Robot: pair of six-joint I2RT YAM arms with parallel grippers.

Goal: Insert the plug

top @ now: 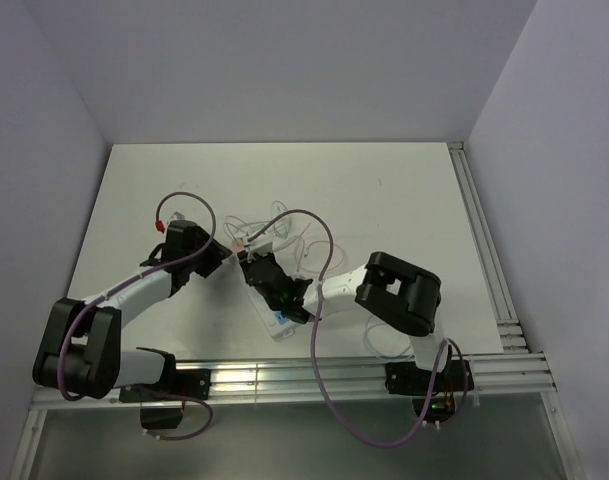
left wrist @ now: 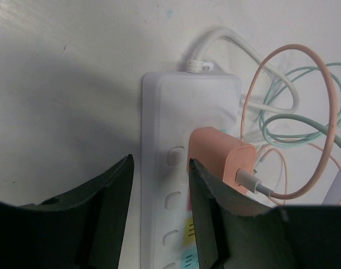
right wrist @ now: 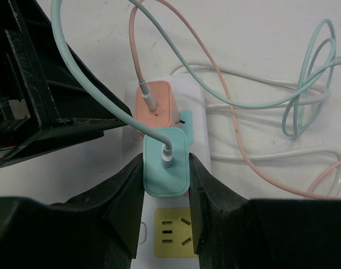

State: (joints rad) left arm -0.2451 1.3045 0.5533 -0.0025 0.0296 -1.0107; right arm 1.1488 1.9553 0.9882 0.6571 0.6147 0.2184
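Note:
A white power strip (right wrist: 197,106) lies on the table, also in the top view (top: 280,322) and the left wrist view (left wrist: 164,112). An orange plug (right wrist: 155,103) sits in one of its sockets. My right gripper (right wrist: 166,162) is shut on a teal plug (right wrist: 171,180), held over the strip just behind a yellow socket (right wrist: 173,232); whether its prongs are in the strip is hidden. My left gripper (left wrist: 160,162) is open, one finger beside the strip's edge, the other (left wrist: 206,213) on the strip next to the orange plug (left wrist: 215,151).
Loose teal cable (right wrist: 304,95), pink cable (right wrist: 243,151) and the strip's white cord (right wrist: 260,157) loop on the table behind and right of the strip. The two grippers are close together in the top view. A rail (top: 484,250) runs along the table's right edge.

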